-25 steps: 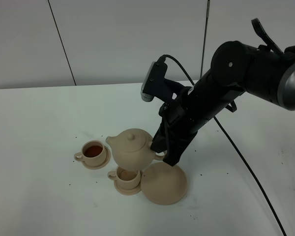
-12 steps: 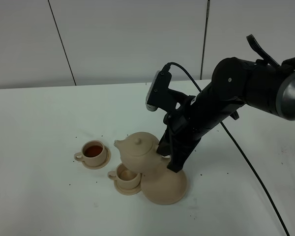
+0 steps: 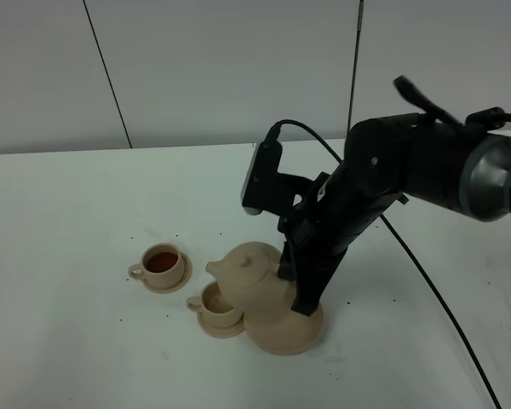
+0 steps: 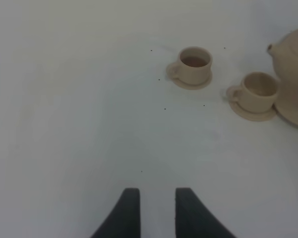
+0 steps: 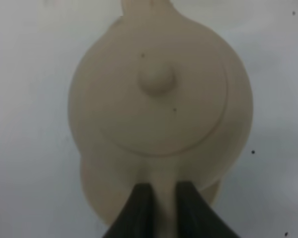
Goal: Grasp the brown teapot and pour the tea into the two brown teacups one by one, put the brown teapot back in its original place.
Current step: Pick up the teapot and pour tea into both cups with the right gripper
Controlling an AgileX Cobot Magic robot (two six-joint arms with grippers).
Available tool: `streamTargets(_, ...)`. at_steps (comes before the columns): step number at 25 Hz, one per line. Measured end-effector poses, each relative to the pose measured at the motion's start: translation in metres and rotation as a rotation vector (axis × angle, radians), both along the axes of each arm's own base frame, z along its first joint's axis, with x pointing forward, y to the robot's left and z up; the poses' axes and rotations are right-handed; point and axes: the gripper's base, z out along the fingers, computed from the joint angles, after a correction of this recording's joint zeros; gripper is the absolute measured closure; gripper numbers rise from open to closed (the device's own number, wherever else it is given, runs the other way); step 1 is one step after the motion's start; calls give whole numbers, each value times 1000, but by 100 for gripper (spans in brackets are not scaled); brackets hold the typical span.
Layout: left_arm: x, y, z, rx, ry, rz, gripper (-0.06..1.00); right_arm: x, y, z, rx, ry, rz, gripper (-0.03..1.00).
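A: Checking R gripper [image 5: 161, 201]: what's it on?
B: Clenched on the teapot [image 5: 159, 99] handle. Wrist view shows both fingers pinching the loop at lower centre of frame, lid knob straight ahead. Grabbing by the handle keeps the pot near upright w/ lid on.
A: Pot location in the overhead?
B: Lower centre, over the big saucer [image 3: 302, 328]. Spout points frame-left and pokes out above the near cup [image 3: 215, 302]. The base is held off the saucer, tho the arm covers the right side.
A: Cups?
B: Far cup [image 3: 162, 262] is left of centre w/ dark red tea inside. Near cup sits just beside the big saucer's rim, fill lvl not readable. Each is on its own small saucer.
A: So which step?
B: Lining up to pour into the near cup, imo. The big saucer is the pot's home, but the arm is holding it up with the spout by the near cup, to pour there.
A: L gripper [image 4: 156, 210]?
B: Bottom centre of its wrist view, fingers parted by a narrow gap w/ nothing between. It hangs over bare table [image 4: 64, 124], well apart from the cups. Prob parked there to leave the R arm room.
A: Risks?
B: Spout is close to the near cup. After pouring, let go only once the base is flat, then back out along the handle line so the pot doesn't get dragged into that cup.
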Motion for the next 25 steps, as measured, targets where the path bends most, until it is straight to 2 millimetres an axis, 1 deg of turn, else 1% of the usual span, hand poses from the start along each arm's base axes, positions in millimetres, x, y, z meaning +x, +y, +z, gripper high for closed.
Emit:
streamTargets(7,0,0,0,0,0,0,70,-6,6,0,-41,-17,21,87)
streamTargets(15,0,0,0,0,0,0,70,-2,6,16,-86,-45,56,87)
streamTargets(25,0,0,0,0,0,0,70,-4,5,15,-146,-66,90,87)
